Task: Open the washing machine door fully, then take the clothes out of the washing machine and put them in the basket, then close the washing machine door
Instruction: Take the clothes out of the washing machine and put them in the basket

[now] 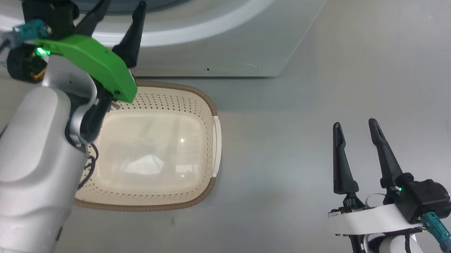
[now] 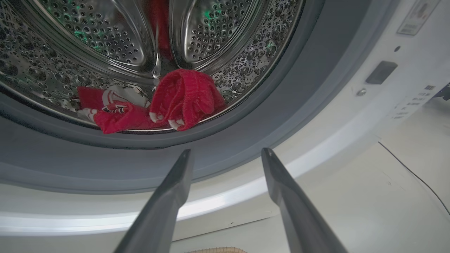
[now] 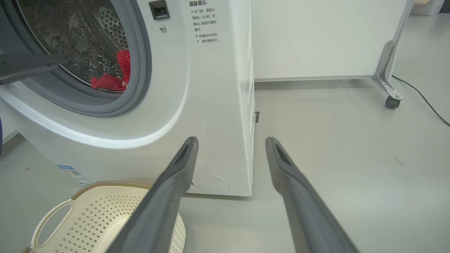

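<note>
The left claw (image 1: 123, 2) is hovering, fingers apart, before the washing machine (image 3: 211, 105) containing red clothes (image 2: 182, 98); right claw (image 1: 355, 123) gaping, empty

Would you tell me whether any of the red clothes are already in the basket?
No, the visible inside of the basket is bare, and the red clothes lie in the washing machine.

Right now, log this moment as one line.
left gripper open, facing drum | right gripper open, over floor | clothes in drum | basket empty, on floor
</note>
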You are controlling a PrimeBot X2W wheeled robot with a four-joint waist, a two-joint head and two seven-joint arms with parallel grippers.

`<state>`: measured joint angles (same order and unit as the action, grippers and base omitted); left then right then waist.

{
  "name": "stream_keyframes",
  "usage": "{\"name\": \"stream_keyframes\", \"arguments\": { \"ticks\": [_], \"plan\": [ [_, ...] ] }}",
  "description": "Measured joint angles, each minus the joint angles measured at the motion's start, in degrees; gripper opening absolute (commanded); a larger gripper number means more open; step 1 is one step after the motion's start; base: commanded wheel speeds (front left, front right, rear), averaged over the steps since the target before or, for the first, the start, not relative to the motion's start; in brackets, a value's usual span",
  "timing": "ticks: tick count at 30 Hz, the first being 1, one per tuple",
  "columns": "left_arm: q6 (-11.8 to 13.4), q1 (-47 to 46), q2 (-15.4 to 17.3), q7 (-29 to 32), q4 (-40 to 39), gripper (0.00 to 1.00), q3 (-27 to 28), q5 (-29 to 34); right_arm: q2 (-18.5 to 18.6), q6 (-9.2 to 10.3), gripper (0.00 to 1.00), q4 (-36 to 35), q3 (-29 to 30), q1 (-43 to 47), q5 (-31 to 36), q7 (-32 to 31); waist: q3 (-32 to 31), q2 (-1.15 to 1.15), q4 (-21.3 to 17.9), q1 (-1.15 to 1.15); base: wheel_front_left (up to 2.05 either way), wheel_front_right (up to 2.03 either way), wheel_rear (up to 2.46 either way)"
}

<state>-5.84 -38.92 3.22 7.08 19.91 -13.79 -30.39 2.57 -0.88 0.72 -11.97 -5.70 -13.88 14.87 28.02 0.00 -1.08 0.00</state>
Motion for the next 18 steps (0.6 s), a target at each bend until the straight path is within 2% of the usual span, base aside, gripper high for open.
{"name": "stream_keyframes", "arguments": {
  "ticks": [6, 13, 18],
  "plan": [
    [-0.1, -8.3, 1.3, 4.6, 2.0, 1.0, 0.9, -1.4, 0.1, 0.01, 1.0, -0.3, -0.4, -3.1, -0.7, 0.0, 4.7, 0.0, -0.8, 0.0, 0.0, 0.0, 0.0],
    [-0.5, -15.7, 5.4, 9.2, 4.8, 1.0, 3.0, -2.7, 0.1, 0.03, 1.0, -0.2, -2.3, -6.3, -3.5, 0.0, 8.8, 0.0, -2.7, 0.01, 0.0, 0.0, 0.0],
    [-0.5, -20.1, 7.2, 12.4, 6.3, 1.0, 3.6, -3.0, 0.1, 0.49, 1.0, 0.0, -3.3, -7.1, -4.9, 0.0, 10.8, 0.0, -4.8, 0.01, 0.0, 0.0, 0.0]
  ]
}}
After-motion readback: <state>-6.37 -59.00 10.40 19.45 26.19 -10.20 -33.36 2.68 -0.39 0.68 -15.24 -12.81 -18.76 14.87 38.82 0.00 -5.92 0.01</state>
